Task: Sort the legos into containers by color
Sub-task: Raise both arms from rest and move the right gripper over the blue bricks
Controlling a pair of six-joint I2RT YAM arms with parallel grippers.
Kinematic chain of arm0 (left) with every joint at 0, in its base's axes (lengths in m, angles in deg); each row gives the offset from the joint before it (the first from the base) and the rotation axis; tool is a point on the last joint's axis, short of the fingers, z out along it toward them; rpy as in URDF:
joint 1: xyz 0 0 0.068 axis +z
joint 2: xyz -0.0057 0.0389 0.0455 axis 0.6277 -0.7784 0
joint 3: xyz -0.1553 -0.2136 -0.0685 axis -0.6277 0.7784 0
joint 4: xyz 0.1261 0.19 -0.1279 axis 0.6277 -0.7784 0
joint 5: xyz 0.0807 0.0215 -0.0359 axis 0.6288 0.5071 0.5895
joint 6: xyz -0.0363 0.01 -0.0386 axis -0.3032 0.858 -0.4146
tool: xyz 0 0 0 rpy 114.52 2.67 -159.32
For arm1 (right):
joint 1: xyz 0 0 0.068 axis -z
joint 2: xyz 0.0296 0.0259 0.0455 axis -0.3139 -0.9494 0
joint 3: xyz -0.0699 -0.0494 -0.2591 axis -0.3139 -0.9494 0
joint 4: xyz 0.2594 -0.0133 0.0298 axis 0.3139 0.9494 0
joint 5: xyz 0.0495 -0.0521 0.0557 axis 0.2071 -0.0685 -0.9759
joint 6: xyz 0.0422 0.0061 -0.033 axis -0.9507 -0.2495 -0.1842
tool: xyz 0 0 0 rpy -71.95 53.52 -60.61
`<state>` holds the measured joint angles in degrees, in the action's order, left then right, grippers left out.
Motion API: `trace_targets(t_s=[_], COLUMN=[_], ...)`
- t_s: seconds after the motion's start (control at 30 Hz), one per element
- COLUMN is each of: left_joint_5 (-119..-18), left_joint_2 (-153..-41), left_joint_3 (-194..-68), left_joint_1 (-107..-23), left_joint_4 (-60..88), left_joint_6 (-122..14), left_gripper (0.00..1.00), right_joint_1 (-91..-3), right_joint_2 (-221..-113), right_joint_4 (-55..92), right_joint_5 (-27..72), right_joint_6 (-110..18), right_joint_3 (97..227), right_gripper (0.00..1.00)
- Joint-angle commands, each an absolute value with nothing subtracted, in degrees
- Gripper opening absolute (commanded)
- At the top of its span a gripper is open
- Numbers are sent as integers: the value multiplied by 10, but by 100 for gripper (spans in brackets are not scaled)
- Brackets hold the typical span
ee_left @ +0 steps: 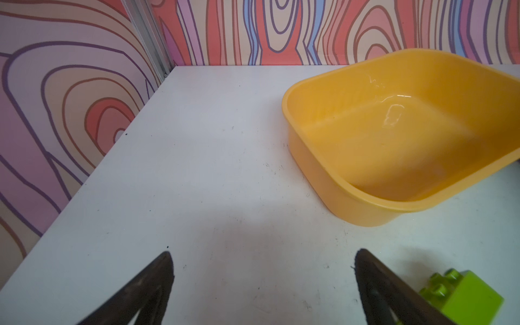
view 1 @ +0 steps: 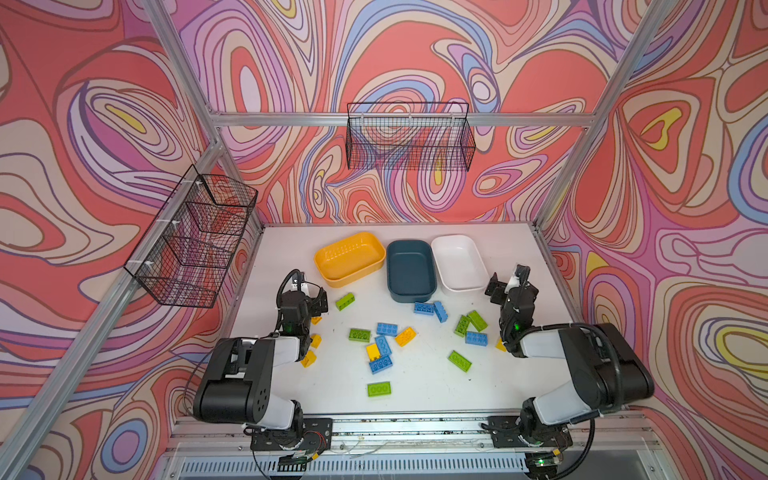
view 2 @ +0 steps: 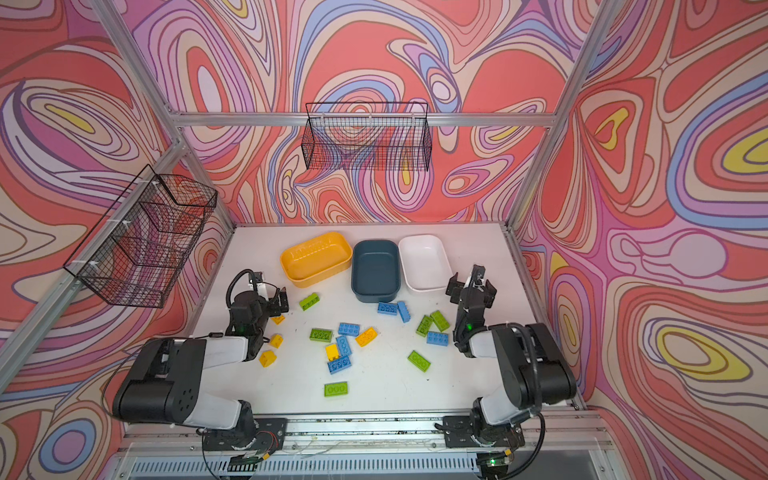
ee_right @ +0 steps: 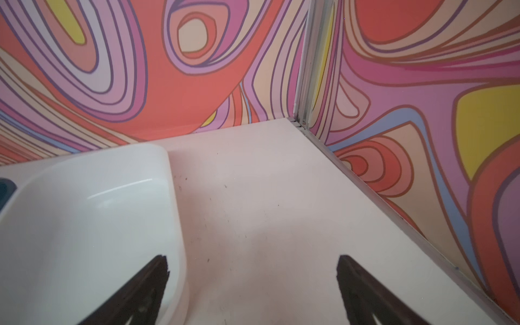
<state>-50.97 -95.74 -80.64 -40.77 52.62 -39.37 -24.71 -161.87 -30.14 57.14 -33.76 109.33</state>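
Left gripper (ee_left: 261, 259) and right gripper (ee_right: 253, 261): jaws apart, empty.
Advise left takes green brick (ee_left: 467, 298), lower right of frame; straddle its long sides squarely.

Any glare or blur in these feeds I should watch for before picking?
Left wrist view: glare patches on the floor of the yellow tub, and the close green brick looks soft. Right wrist view: a bright streak across the white tub. Both top views: even light, bricks sharp.
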Motion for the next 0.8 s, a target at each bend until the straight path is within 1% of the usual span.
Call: trace_targets(t_s=[0.0,0.17,0.23,0.3,0.47,0.6,0.77], left_joint_5=[-466,-479,-470,-464,-476,-502,-572], left_joint_2=[-882,-778,-744,-714,-647,-616,-611], left_joint_3=[-853,-960,-1001,-1030,-1058,-1070,-1056], left_joint_1=[-412,-424,-435,-438,-439,-439,-439], left_joint_4=[399,171,91,11,-115,-179,-186], left_joint_6=[-426,-525,-554,-590,-640,-646,-653], left_gripper=[100,100,100,100,100,99,99], right_joint_1=[-251,-255,-278,-305,-377,-436,-509], right_joint_2=[-1529,-1399,-1367,-1351,-1363,-1392,-1444], right_joint_4=[-150,54,115,155,254,299,313], right_joint_5=[610,586,583,551,515,480,430], right_joint_6=[-381,-410,-422,-435,-442,-446,-459], right_joint_3=[1111,1178,1198,1214,1251,1256,1251], right_gripper=[98,98,98,95,90,84,78])
